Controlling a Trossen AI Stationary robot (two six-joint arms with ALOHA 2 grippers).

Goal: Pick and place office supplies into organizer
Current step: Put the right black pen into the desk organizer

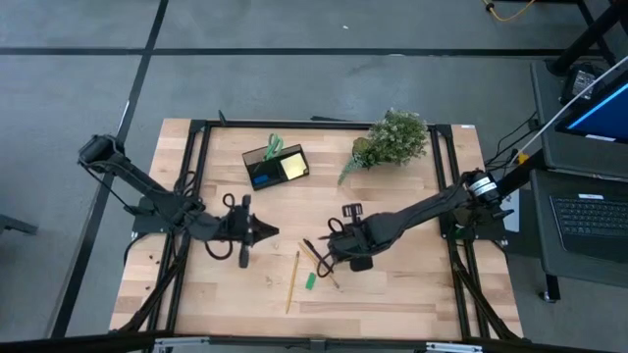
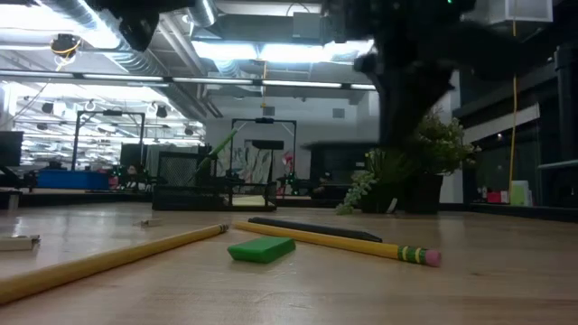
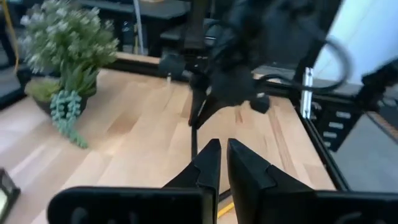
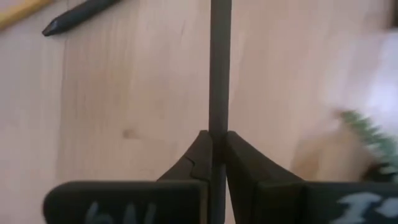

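Right gripper [image 4: 216,152] is pinching a black pen [image 4: 219,68] between its fingers, the shaft running straight out ahead of it over bare wood, which puts the job at the carry step: one pen is in hand and has to travel to the organizer [image 1: 276,165], the small black box sitting in the upper middle of the high view, well apart from the arm in the lower middle. My reading is that the next move calls for a lift clear of the things lying under the arm, a swing toward the upper left of the frame, and a turn of the wrist so the pen goes end-first into a free compartment (the plant [image 1: 392,139] stands just to the right of the box and is best kept clear of). Left gripper [image 3: 221,163] waits in the left middle of the high view with its fingers nearly pressed together and nothing between them. Counting what shows: two pens, the held one and a second [image 4: 79,15] lying on the table [image 1: 412,284]; two pencils, one [image 1: 292,281] at the lower centre of the high view and another [image 2: 343,241] with a pink rubber end seen in the low view; one green block [image 1: 309,281] beside them; and in the organizer one pair of green-handled scissors [image 1: 274,147], one yellow note pad [image 1: 292,167] and one blue block [image 1: 262,179]
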